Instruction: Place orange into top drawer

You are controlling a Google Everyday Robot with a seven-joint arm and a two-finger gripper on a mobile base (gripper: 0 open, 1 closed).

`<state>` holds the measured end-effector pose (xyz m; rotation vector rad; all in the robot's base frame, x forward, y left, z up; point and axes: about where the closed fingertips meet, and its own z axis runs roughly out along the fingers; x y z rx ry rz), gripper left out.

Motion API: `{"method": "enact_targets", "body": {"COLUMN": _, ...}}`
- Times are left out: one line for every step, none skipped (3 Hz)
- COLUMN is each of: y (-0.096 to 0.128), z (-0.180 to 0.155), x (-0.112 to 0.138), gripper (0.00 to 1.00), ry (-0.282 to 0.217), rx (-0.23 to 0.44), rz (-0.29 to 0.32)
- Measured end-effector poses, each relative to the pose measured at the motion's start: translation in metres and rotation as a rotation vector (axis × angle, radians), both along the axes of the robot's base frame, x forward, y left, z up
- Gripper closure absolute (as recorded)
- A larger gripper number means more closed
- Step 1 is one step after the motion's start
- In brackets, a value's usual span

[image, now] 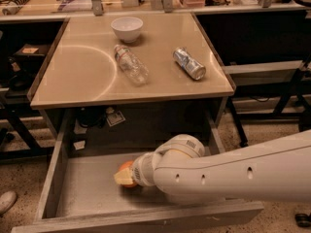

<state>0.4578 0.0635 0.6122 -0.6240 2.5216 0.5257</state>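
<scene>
From where I stand, the top drawer (80,191) is pulled out toward the near side, under the front edge of the counter (82,79), with its flat grey bottom in plain sight. The robot's big white arm (233,171) comes in from the right and reaches down into the drawer. The hand (125,175) at its tip sits roughly mid-drawer, a little left of centre.

The hand is opening at the orange (127,167). A pale yellowish pad (120,179) lies against the fruit's near side, and the rest of the fruit shows just above it, tucked against the white wrist. The orange is inside the drawer and low down. I can't quite make out whether it rests on the grey floor or hangs just off it, since the wrist and shadow cover that spot.

On the counter, a white bowl (127,28) stands at the far side. A clear plastic bottle (130,64) lies on its side nearer the middle. A crushed silver can (189,63) lies to the right of the bottle, apart from it. The toe of a shoe (6,201) pokes in on the floor at the near left.
</scene>
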Motion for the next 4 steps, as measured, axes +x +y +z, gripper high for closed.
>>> {"method": "enact_targets", "body": {"y": 0.0, "z": 0.0, "x": 0.0, "gripper": 0.35, "ry": 0.0, "rx": 0.0, "rz": 0.0}}
{"method": "enact_targets", "body": {"y": 0.0, "z": 0.0, "x": 0.0, "gripper": 0.11, "ry": 0.0, "rx": 0.0, "rz": 0.0}}
{"method": "enact_targets", "body": {"y": 0.0, "z": 0.0001, "x": 0.0, "gripper": 0.0, "ry": 0.0, "rx": 0.0, "rz": 0.0}}
{"method": "enact_targets", "body": {"y": 0.0, "z": 0.0001, "x": 0.0, "gripper": 0.0, "ry": 0.0, "rx": 0.0, "rz": 0.0}}
